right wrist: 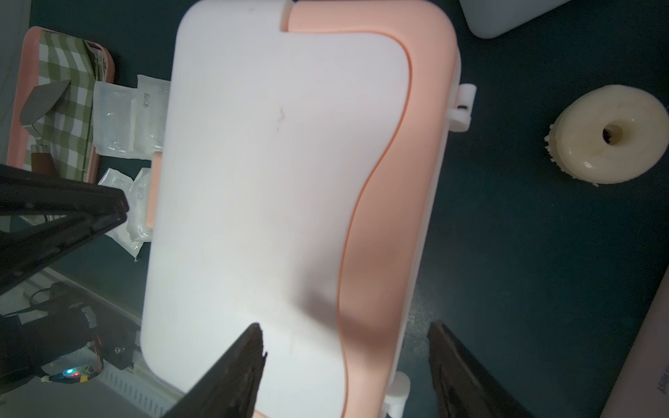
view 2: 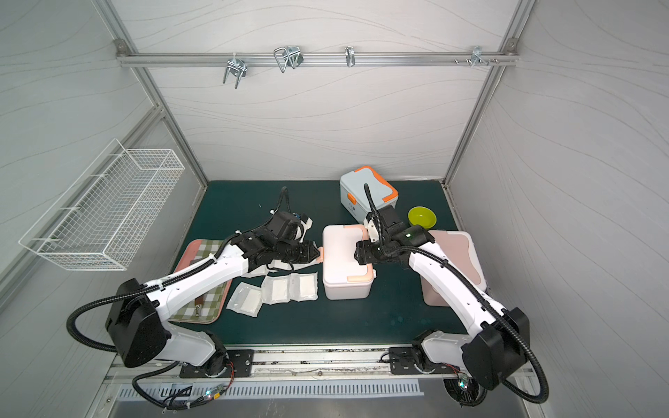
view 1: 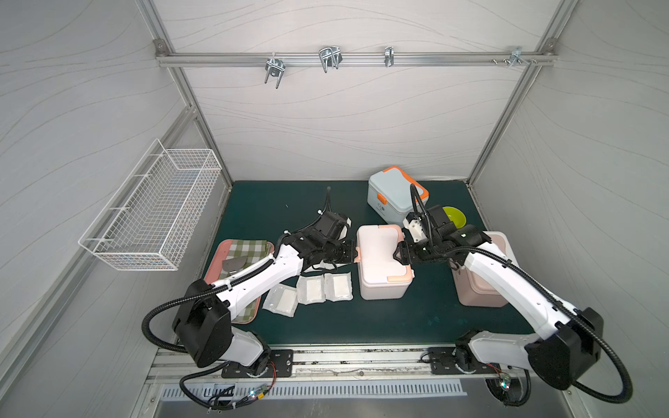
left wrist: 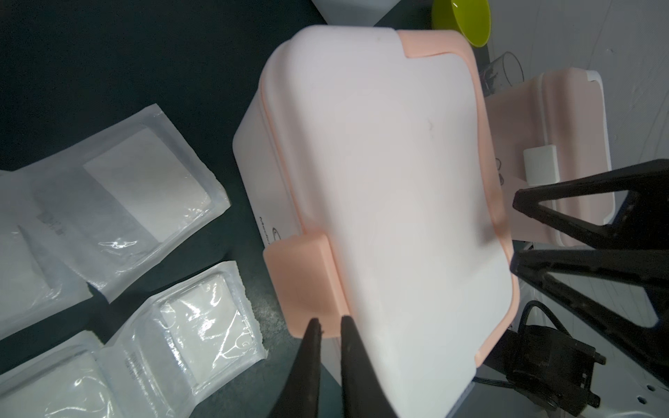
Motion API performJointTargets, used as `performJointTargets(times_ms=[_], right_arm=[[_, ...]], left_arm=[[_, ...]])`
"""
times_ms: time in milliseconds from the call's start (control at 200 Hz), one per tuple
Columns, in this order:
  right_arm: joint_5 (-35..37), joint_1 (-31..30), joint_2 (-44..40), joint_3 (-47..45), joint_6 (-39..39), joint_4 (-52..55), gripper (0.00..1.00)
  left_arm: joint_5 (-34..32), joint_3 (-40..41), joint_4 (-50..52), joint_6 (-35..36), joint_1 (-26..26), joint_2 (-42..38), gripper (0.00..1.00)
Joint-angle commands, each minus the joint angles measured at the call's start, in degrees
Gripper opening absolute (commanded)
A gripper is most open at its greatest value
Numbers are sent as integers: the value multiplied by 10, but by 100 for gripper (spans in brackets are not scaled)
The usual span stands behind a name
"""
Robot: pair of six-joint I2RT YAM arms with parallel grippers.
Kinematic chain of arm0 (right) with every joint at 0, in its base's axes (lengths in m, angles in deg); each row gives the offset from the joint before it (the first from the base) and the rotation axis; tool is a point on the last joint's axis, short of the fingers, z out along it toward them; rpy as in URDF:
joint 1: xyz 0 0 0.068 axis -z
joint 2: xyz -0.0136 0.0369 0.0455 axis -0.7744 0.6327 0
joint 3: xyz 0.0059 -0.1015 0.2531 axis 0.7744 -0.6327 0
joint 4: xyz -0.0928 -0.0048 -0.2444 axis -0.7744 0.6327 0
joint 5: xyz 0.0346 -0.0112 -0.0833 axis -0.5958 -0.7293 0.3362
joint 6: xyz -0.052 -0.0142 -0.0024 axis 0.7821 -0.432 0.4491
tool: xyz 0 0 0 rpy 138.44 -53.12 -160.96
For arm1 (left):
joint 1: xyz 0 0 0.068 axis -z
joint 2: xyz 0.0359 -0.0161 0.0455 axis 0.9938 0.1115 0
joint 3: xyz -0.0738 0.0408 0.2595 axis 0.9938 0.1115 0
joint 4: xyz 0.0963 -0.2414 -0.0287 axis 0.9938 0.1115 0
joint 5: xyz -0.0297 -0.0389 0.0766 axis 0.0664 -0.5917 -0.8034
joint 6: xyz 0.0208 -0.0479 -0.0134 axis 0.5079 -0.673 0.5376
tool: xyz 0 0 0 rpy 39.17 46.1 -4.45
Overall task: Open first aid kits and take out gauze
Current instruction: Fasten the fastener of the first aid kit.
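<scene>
Both top views are evenly lit from overhead: pale walls (view 1: 344,126) bright, the dark green mat (view 1: 325,325) dim, with a faint sheen toward 5 o'clock. Shadows are weak, pooling under the arms (view 1: 260,278). Wide-angle distortion splays the frame rails (view 1: 508,115) outward toward 10 and 2 o'clock. The wrist views are darker and softer; the white kit (right wrist: 253,181) lid washes out, glare flecks the gauze (left wrist: 202,325) pouches, and the fingers of the right gripper (right wrist: 345,327) blur, casting a smudged shadow on that lid.

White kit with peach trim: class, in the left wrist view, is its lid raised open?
No: the white kit has its lid flat on the box, peach clasp down over its side.
</scene>
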Motion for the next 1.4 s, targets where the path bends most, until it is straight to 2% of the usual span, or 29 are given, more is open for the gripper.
performJointTargets(times_ms=[0, 315, 545, 650, 735, 805, 845, 1046, 1246, 1396], right_arm=[[-7, 4, -15, -6, 9, 7, 73], [-9, 7, -17, -14, 9, 7, 75], [-10, 13, -24, -17, 8, 7, 75], [-14, 26, -37, -22, 7, 1, 80], [-47, 52, -53, -36, 4, -13, 89], [-81, 76, -63, -52, -3, -32, 92], [-102, 89, -67, -61, -6, -42, 92], [-186, 128, -67, -101, -14, -86, 91], [-213, 131, -59, -119, -26, -109, 88], [-260, 131, -47, -129, -41, -137, 87]], left_arm=[[-14, -27, 0, 14, 2, 13, 13], [2, -27, -26, 9, 2, 57, 10], [1, -22, -23, 3, 2, 41, 11], [-5, -17, -17, -2, 1, 19, 22], [0, -3, -31, -9, 1, 0, 52], [22, 16, -66, -18, -1, -8, 69], [40, 23, -83, -24, -4, -7, 74], [96, 28, -128, -46, -15, 23, 76], [122, 30, -166, -64, -16, 47, 76], [136, 29, -195, -80, -16, 60, 75]])
